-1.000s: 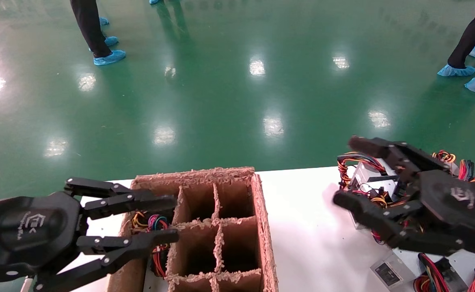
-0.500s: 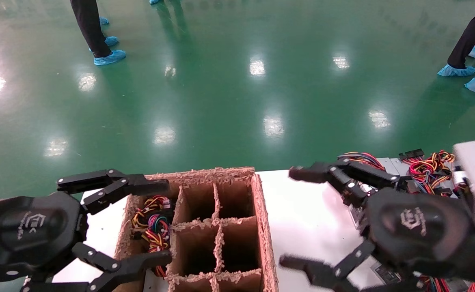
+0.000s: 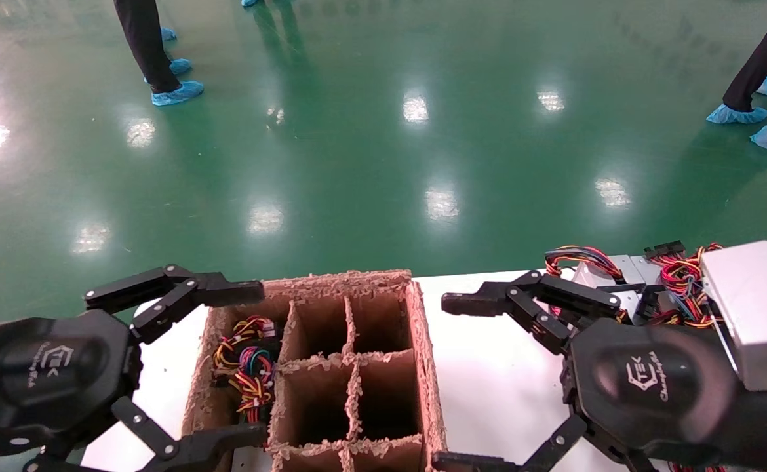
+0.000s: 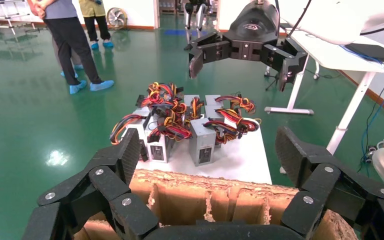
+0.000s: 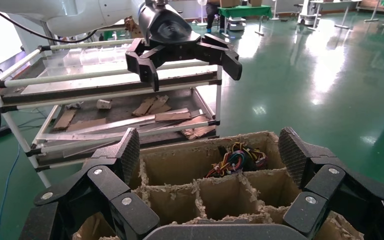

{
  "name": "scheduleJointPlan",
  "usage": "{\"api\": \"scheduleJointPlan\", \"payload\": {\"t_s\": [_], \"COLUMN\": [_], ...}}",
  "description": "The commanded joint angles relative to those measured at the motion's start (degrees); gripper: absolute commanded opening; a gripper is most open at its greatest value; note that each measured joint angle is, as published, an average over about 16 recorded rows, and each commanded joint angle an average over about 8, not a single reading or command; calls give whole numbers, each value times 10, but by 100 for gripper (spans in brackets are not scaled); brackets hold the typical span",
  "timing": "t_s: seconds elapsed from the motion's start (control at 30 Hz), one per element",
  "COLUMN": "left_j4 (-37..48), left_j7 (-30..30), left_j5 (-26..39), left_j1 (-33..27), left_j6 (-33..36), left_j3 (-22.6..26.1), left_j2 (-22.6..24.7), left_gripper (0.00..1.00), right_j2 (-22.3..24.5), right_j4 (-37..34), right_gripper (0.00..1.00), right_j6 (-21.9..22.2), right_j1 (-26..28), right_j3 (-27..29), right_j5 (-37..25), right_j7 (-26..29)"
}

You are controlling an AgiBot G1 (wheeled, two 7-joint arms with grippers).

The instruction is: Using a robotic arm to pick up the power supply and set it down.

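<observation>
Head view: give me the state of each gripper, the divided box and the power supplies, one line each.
Left gripper: open, empty, beside the box's left edge.
Right gripper: open, empty, over the white table.
Cardboard box: open-topped; one cell holds a wired power supply, other visible cells empty.
Power supplies: clustered on the table, ungrasped.

Divided box (image 3: 423, 341) left of power supplies (image 3: 593, 272)

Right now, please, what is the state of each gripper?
Left gripper: open, holding nothing.
Right gripper: open, holding nothing.
</observation>
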Motion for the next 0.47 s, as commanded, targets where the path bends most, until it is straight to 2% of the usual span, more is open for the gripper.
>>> {"api": "scheduleJointPlan", "payload": {"t_s": [0.03, 0.47], "left_j4": [0, 0], "left_j7": [0, 0], "left_j5": [0, 0], "left_j1": [0, 0], "left_j6": [0, 0], "left_j3": [0, 0], "left_j2": [0, 0], "left_gripper": [100, 100], "right_j2": [0, 1], "right_j4": [-1, -5], "right_gripper": [100, 100], "right_j6": [1, 4], "right_j1": [-3, -10], "right_j3": [2, 8], "right_j5": [1, 6], "right_j7": [-1, -3]}}
